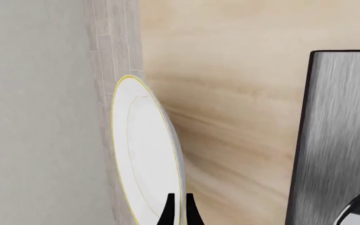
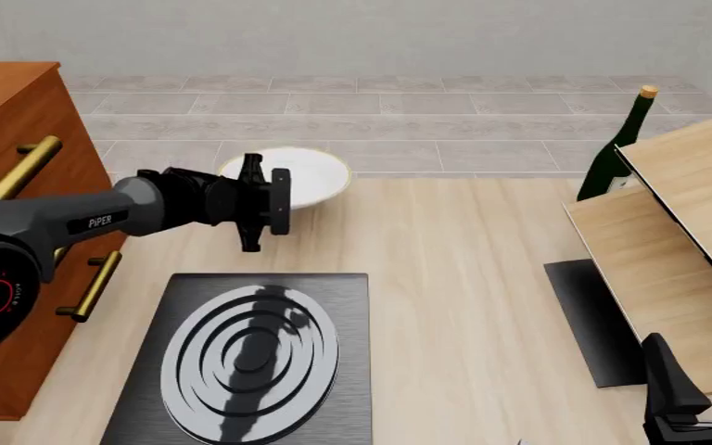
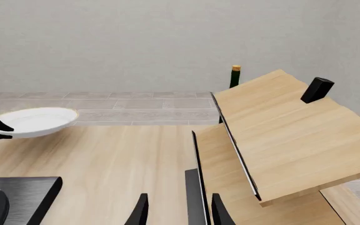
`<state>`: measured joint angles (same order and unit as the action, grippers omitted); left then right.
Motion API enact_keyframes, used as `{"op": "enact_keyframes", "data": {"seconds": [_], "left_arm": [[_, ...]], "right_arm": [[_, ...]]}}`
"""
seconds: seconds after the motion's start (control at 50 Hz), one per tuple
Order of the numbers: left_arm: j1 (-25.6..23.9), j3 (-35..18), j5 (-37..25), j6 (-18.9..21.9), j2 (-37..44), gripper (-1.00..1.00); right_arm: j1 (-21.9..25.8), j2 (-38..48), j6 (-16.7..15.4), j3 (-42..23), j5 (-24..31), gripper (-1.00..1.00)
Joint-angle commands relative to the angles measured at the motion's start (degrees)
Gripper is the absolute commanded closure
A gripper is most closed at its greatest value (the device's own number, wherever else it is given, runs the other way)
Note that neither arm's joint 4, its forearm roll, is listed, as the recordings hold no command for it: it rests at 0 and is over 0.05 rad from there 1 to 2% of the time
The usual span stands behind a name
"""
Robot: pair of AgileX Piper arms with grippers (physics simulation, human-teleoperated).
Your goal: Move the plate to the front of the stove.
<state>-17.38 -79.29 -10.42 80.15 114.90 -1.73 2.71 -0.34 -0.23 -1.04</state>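
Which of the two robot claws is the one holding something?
The left gripper, reaching in from the left beside the wooden drawers: it pinches the white plate by its rim. The right gripper holds nothing.

1. One white plate point(image 2: 300, 176), pinched at its rim in the left claw point(image 2: 285, 200).
2. One stove point(image 2: 247, 357), below that claw in the front view.
3. One green wine bottle point(image 2: 616, 153), far to its right.
4. One wooden two-tier shelf point(image 2: 671, 232).
5. One black mat point(image 2: 591, 320).
6. One wooden drawer cabinet point(image 2: 10, 139).
7. Two arms.
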Motion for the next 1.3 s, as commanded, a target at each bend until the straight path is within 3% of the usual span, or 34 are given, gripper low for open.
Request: {"op": "enact_keyframes", "data": {"seconds": [0.02,1.3], "left_arm": [[-0.19,1.77,1.52,0.0,-0.37,1.0],[-0.23,5.42,4.48,0.43,3.66,1.0]], "right_arm": [[-0.01,0.01,0.03,0.0,0.0,-1.0],[-0.02,-0.04,0.04,0.0,0.02,-1.0]]}}
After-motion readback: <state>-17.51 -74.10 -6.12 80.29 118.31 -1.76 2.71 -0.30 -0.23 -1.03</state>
